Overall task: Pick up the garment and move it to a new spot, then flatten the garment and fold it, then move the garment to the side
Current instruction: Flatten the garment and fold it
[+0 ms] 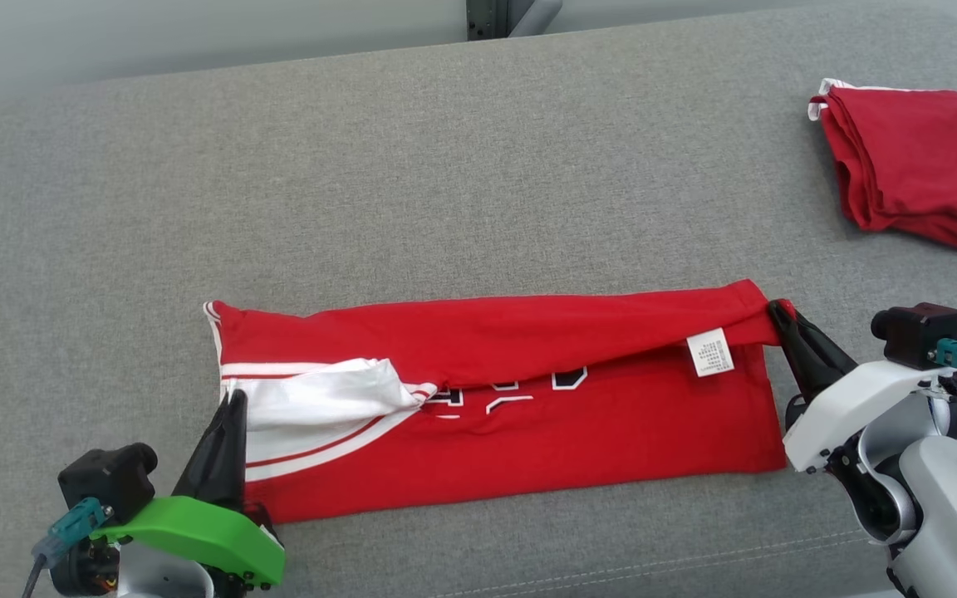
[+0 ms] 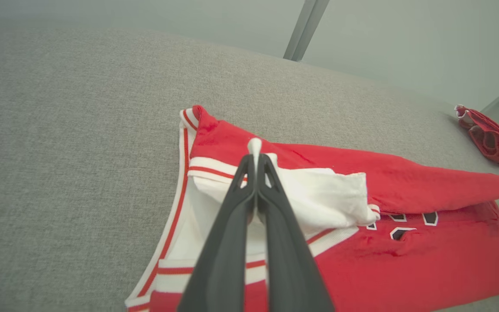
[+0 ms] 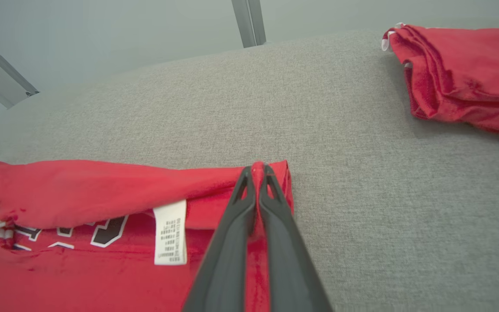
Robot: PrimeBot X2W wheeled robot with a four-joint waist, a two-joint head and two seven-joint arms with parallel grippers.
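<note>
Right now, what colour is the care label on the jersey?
White with dark print; care label on the jersey, best in the right wrist view.

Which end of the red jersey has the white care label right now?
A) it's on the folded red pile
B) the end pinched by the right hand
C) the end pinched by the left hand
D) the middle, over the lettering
B: the care label hangs from the folded-over edge of the jersey right beside the right hand, which is shut on that corner.
</note>
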